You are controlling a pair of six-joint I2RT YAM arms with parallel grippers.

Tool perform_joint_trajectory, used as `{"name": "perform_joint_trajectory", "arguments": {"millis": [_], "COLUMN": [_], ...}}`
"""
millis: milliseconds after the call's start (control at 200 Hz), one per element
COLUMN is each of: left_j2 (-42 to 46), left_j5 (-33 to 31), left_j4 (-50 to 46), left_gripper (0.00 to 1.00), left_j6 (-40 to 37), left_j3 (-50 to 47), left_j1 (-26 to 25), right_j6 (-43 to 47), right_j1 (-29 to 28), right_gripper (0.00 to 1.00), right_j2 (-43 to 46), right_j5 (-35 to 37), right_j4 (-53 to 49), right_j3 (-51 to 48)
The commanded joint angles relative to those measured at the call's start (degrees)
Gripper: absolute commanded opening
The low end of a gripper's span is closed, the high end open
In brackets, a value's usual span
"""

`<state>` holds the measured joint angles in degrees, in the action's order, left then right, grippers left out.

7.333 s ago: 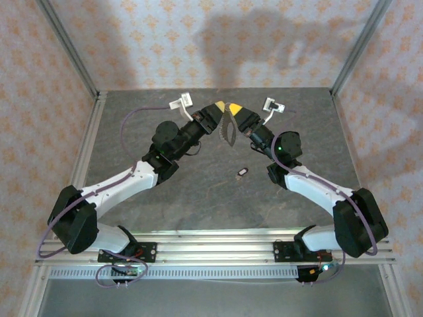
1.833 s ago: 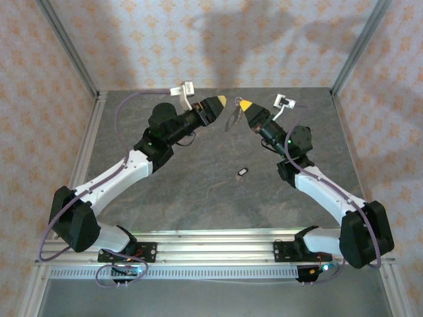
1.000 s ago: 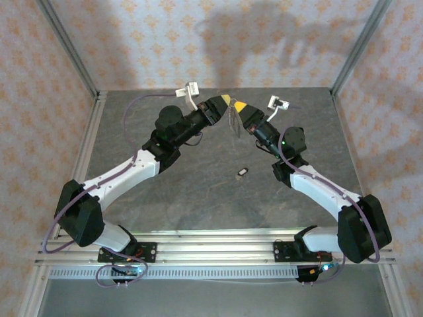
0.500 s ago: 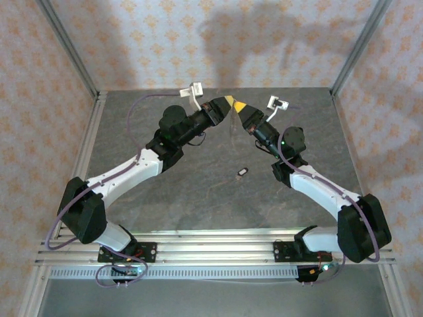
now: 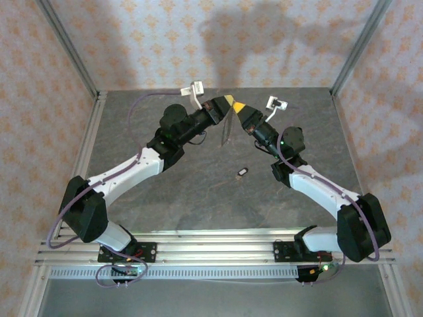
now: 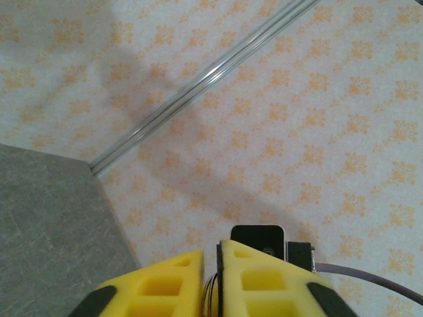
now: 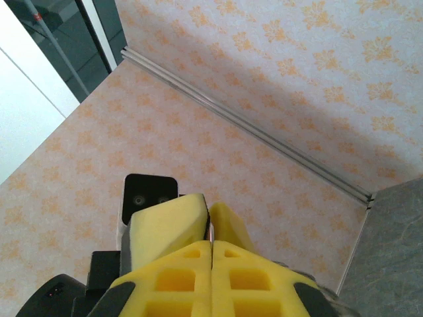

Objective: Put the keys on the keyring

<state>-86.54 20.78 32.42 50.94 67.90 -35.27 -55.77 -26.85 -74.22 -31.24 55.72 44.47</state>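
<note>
The keyring (image 5: 225,129) hangs edge-on as a thin pale loop above the back of the table, just below two meeting yellow tips. My left gripper (image 5: 229,101) has its fingers closed down to a narrow slit, and the ring's wires (image 6: 213,290) show inside that slit in the left wrist view (image 6: 211,254). My right gripper (image 5: 237,106) is shut tip to tip (image 7: 211,246), with a silvery sliver of the ring (image 7: 210,231) at its tips. The left gripper's fingers (image 7: 168,221) are not yet pressing on the ring. The key (image 5: 242,173), tiny and dark with a pale end, lies alone on the grey table, nearer than both grippers.
Patterned walls stand close behind both grippers, with a metal post (image 5: 357,46) in the back right corner. An aluminium rail (image 5: 86,152) runs along the table's left edge. The arms' bases (image 5: 218,247) are bolted to the near rail. Bare grey table (image 5: 218,205) surrounds the key.
The left gripper's fingers have closed in on the keyring held at the right gripper's tips. The ring now hangs edge-on. Both arms have barely shifted and the key has not moved.
</note>
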Motion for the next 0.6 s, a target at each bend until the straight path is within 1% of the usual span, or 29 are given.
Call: {"name": "perform_joint_trajectory", "arguments": {"millis": [0, 50, 135, 180, 205, 225, 265, 330, 435, 591], "left_j2": [-0.3, -0.3, -0.2, -0.1, 0.0, 0.1, 0.4, 0.7, 0.1, -1.9], "left_j5": [1.1, 1.1, 1.2, 1.3, 1.5, 1.7, 2.4, 3.9, 8.9, 19.3], "left_j4": [1.2, 1.0, 0.5, -0.3, -0.8, -1.3, -2.8, -5.1, -7.6, -15.0], "left_gripper": [0.06, 0.0, 0.0, 0.0, 0.0, 0.0, 0.0, 0.0, 0.0, 0.0], "left_j6": [-0.9, -1.0, -1.6, -2.2, -2.7, -3.1, -4.1, -5.9, -7.8, -13.8], "left_j3": [2.1, 2.2, 2.5, 2.8, 3.0, 3.3, 3.9, 5.0, 7.6, 14.2], "left_j1": [-0.7, -0.7, -0.7, -0.7, -0.6, -0.6, -0.4, 0.1, 1.3, 2.5], "right_j6": [0.2, 0.3, 0.7, 2.1, 3.0, 4.4, 7.1, 11.0, 14.0, 14.4], "right_j1": [-0.4, -0.3, -0.3, -0.3, -0.3, -0.3, -0.2, 0.4, 2.7, 7.1], "right_gripper": [0.0, 0.0, 0.0, 0.0, 0.04, 0.11, 0.2, 0.29, 0.34, 0.35], "right_j2": [0.2, 0.1, 0.2, 1.1, 1.6, 2.6, 4.5, 8.0, 11.7, 13.4], "right_j5": [-1.0, -1.1, -1.5, -1.3, -1.1, -0.8, 0.0, 1.4, 0.9, -3.9], "right_j4": [2.6, 2.4, 1.1, -1.5, -3.1, -5.6, -9.9, -16.1, -21.7, -24.4], "right_j3": [2.4, 2.5, 2.9, 2.9, 3.0, 3.1, 3.1, 3.0, 3.0, 3.0]}}
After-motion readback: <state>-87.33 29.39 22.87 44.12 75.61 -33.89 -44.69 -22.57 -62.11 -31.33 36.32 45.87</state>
